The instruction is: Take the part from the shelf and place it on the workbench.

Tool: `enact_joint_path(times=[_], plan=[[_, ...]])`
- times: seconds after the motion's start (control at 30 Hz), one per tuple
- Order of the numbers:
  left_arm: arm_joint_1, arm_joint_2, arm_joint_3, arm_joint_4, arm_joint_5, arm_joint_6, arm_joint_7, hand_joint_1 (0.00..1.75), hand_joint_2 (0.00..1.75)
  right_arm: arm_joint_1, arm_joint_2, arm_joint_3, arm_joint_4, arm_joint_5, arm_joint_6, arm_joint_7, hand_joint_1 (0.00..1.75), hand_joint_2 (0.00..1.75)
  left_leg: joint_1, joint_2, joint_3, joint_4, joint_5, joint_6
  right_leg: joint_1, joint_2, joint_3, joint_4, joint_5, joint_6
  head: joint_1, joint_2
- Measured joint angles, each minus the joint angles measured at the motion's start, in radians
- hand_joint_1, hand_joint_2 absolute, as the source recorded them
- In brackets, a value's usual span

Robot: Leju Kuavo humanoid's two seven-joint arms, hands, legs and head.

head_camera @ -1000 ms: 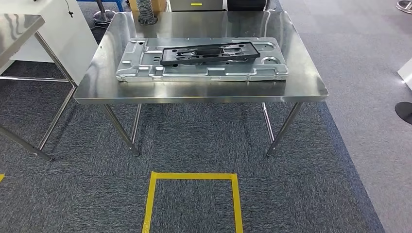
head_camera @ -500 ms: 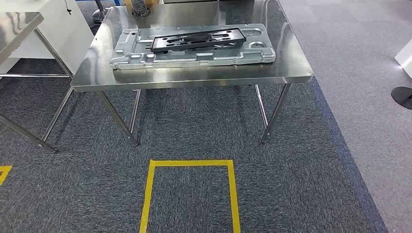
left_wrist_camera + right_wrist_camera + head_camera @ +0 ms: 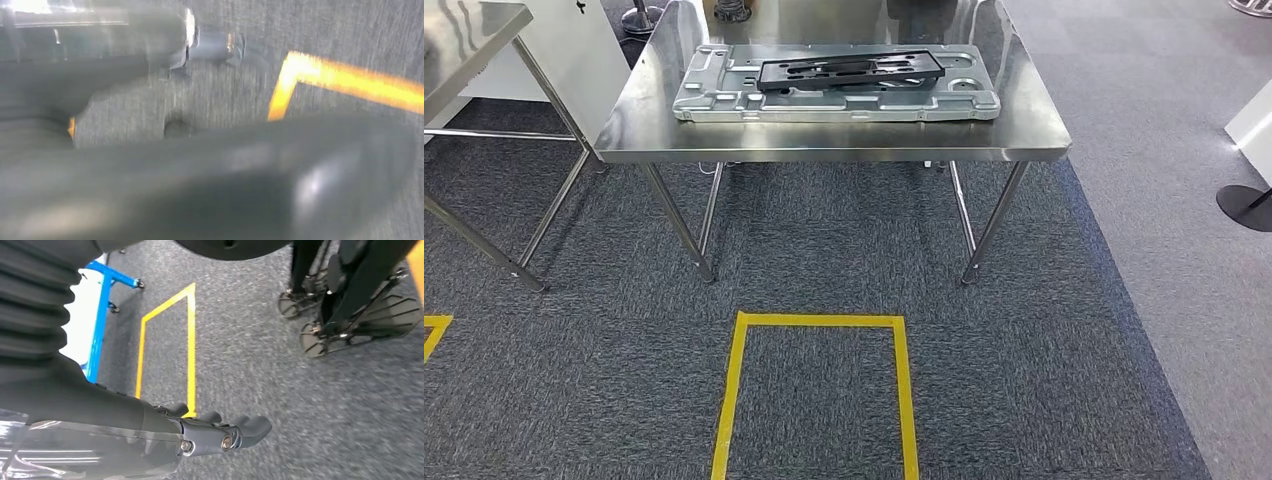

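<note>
A black flat part with several cut-outs lies on a larger silver stamped metal panel. Both rest on the steel workbench straight ahead in the head view. My left hand hangs blurred over the grey carpet; its thick thumb and its fingers stand apart with only floor between them. My right hand also hangs over the carpet, fingers loosely extended and holding nothing.
A yellow tape square marks the carpet in front of the workbench. A second steel table and a white cabinet stand at the left. A black round base sits at the right. A blue frame stands nearby.
The whole picture has shifted: the camera moved, so the workbench now sits higher in the frame and the tape square too. The part and panel lie as before.
</note>
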Motion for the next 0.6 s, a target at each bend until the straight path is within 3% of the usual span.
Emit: enact_joint_path(times=[0.03,0.07,0.1,0.17,0.23,0.27,0.33,0.4,0.47,0.6], plan=[[0.0,0.0,0.0,0.0,-0.002,0.001,0.0,0.0,0.0,0.0,0.0,-0.002,0.0,-0.001,0.0,0.003,0.0,1.75,0.0,0.0,-0.007,0.006,0.001,-0.001,-0.001,0.0,0.001,0.019,-0.003,0.001,0.0,0.0],[0.0,0.0,0.0,0.0,-0.004,0.0,-0.001,0.0,0.0,0.0,-0.001,-0.004,0.001,-0.002,0.0,0.005,0.0,1.75,0.0,0.0,-0.013,0.013,0.001,-0.002,-0.002,0.0,0.023,-0.006,0.013,0.002,0.0,0.0],[-0.001,-0.001,0.0,0.0,-0.006,0.0,-0.004,0.0,0.0,-0.001,-0.002,-0.006,0.001,-0.003,0.0,0.007,0.0,1.75,0.0,-0.001,-0.016,0.021,0.0,-0.004,-0.004,0.0,0.063,-0.068,0.041,0.001,0.0,0.0],[-0.002,-0.001,0.0,0.0,-0.008,-0.002,-0.01,0.0,0.87,-0.002,-0.004,-0.01,0.001,-0.005,0.0,0.009,0.0,1.75,-0.003,-0.001,-0.025,0.04,-0.008,-0.01,-0.006,-0.001,0.141,-0.206,0.082,-0.005,0.0,0.0],[-0.004,0.001,0.0,0.0,-0.01,-0.003,-0.014,0.0,1.75,-0.004,-0.004,-0.013,0.001,-0.006,0.0,0.014,0.0,1.75,-0.008,-0.002,-0.036,0.056,-0.012,-0.011,-0.006,-0.001,0.165,-0.262,0.086,-0.014,-0.004,0.0],[-0.006,0.001,0.0,0.0,-0.011,-0.003,-0.016,0.0,1.75,-0.005,-0.003,-0.014,0.001,-0.006,0.0,0.018,0.0,1.75,-0.01,-0.002,-0.04,0.06,-0.013,-0.012,-0.005,0.0,0.163,-0.264,0.087,-0.016,-0.005,0.0],[-0.007,0.002,0.0,0.0,-0.014,-0.003,-0.017,0.0,1.75,-0.004,-0.003,-0.016,0.001,-0.006,-0.001,0.024,0.0,0.87,-0.009,-0.003,-0.041,0.056,-0.01,-0.019,-0.001,0.0,0.161,-0.262,0.087,-0.021,-0.007,0.0],[-0.007,0.002,0.0,0.0,-0.017,-0.002,-0.017,0.0,1.75,-0.004,-0.004,-0.017,0.001,-0.007,-0.001,0.02,0.0,0.87,-0.007,-0.003,-0.042,0.054,-0.009,-0.021,0.001,0.0,0.161,-0.262,0.087,-0.026,-0.007,0.0],[-0.008,0.002,-0.001,0.0,-0.019,0.0,-0.015,0.0,1.75,-0.005,-0.004,-0.02,0.001,-0.015,0.002,0.007,0.0,1.75,-0.005,-0.003,-0.042,0.053,-0.008,-0.023,0.003,0.0,0.161,-0.262,0.088,-0.029,-0.007,0.0],[-0.002,0.003,-0.026,0.0,-0.009,0.005,0.0,0.0,1.75,-0.004,-0.006,-0.011,0.0,-0.044,0.007,-0.019,0.0,1.75,-0.004,-0.003,-0.043,0.053,-0.005,-0.028,0.004,-0.001,0.161,-0.262,0.09,-0.032,-0.006,0.0]])
